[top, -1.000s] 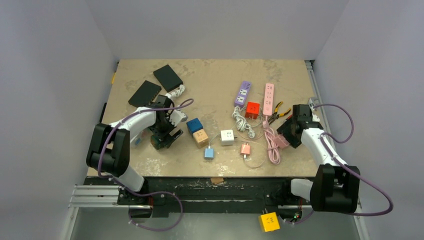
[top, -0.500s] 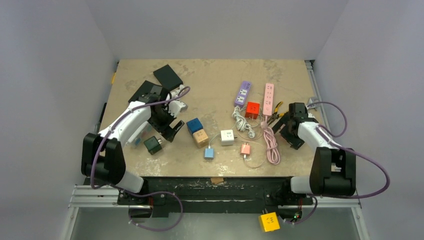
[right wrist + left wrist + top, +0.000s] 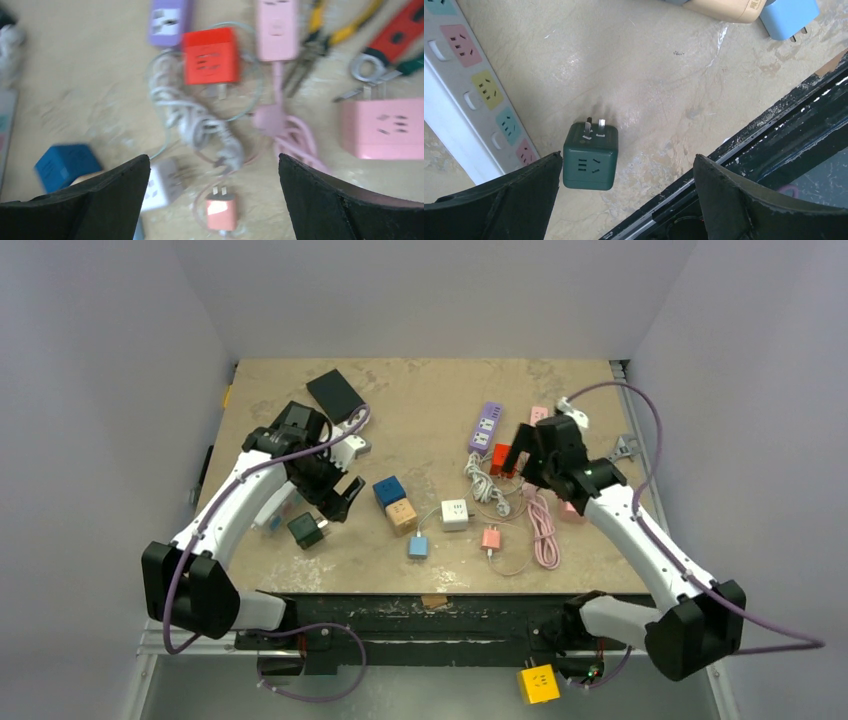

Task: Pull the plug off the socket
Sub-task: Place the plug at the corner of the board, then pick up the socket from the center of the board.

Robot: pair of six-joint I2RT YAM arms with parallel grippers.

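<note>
A green plug [image 3: 305, 529] lies on the mottled beige tabletop [image 3: 430, 400] between grey walls [image 3: 430, 290].

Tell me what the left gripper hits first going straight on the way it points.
Probably the bare table: the left gripper points down with open jaws, and the dark green cube plug lies just off centre, nearer one jaw, which may clip it.

The table [image 3: 664, 60] is smooth, mottled beige with a faint sheen, stone-like. The dark green cube plug [image 3: 589, 162] is matt plastic with bright metal prongs [image 3: 594, 125]. At its 9 o'clock, the white power strip [image 3: 454, 125] looks like glossy plastic. The left gripper [image 3: 626, 167] has matt black, rough-edged fingers [image 3: 744, 200].
</note>
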